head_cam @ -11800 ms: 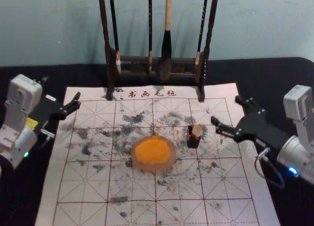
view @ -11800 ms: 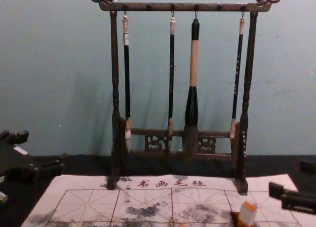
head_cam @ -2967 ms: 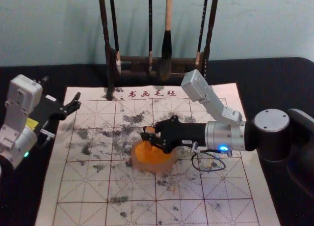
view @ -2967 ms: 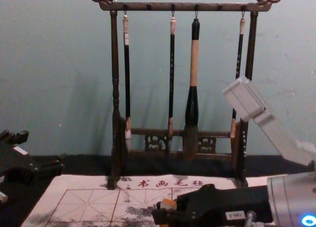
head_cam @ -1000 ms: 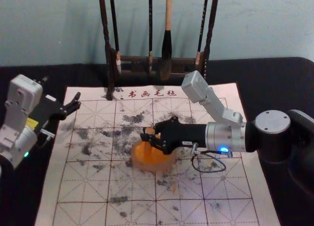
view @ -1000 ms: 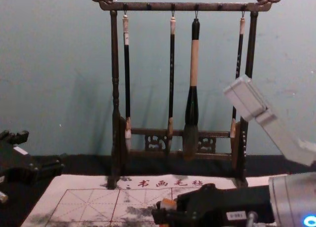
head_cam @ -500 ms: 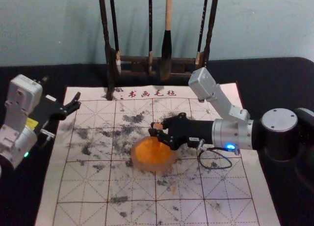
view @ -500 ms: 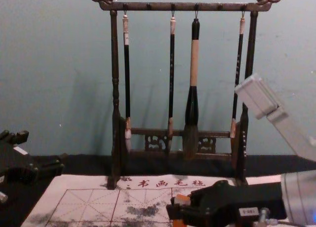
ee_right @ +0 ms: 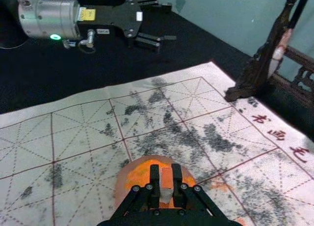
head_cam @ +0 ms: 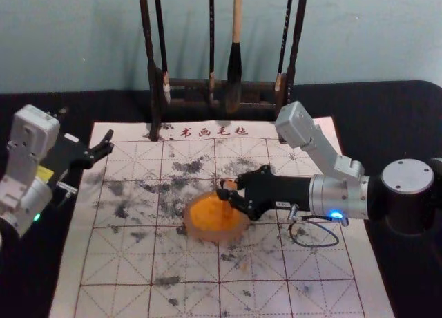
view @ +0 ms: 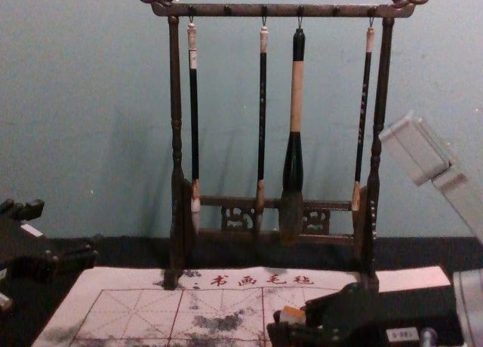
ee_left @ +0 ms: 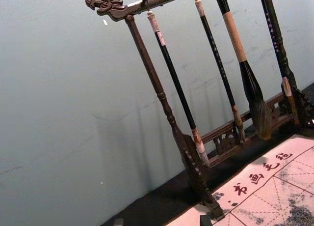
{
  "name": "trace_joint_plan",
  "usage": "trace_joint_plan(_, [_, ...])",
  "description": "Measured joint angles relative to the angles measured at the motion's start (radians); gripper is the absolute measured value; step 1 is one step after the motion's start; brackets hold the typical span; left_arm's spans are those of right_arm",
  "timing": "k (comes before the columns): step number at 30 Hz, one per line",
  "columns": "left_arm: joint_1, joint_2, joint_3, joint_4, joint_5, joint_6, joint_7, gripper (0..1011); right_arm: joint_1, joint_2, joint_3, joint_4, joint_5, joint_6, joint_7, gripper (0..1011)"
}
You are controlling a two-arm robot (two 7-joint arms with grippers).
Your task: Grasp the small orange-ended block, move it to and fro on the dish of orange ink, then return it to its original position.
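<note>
In the head view my right gripper (head_cam: 225, 191) reaches in from the right, over the back right part of the dish of orange ink (head_cam: 213, 217). It is shut on the small orange-ended block (head_cam: 231, 184). In the right wrist view the block (ee_right: 166, 179) stands upright between the pads of my right gripper (ee_right: 166, 170), with the dish (ee_right: 122, 189) below; whether it touches the ink I cannot tell. The chest view shows the block's orange top (view: 293, 314). My left gripper (head_cam: 105, 146) is parked open at the left, above the sheet's back left corner.
A wooden rack (view: 176, 136) with several hanging brushes, including a thick brush (view: 294, 158), stands behind the dish. The gridded writing sheet (head_cam: 117, 263) has dark ink smudges and lies on a black cloth (head_cam: 387, 114).
Over the last second my right gripper has moved to the right with the block, from the dish's middle toward its right side. Earlier the block stood right of the dish, ungrasped. The left arm stays still.
</note>
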Motion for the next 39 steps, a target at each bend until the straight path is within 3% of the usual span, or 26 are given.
trace_joint_plan(8, [0.000,0.000,0.000,0.000,0.000,0.000,0.000,1001,-0.007,-0.002,-0.011,-0.010,0.004,0.003,0.012,112])
trace_joint_plan(24, [0.000,0.000,0.000,0.000,0.000,0.000,0.000,1001,0.037,-0.067,-0.034,0.068,0.008,-0.025,0.025,112])
trace_joint_plan(39, [0.000,0.000,0.000,0.000,0.000,0.000,0.000,1001,0.057,-0.081,-0.018,0.114,-0.002,-0.031,0.005,111])
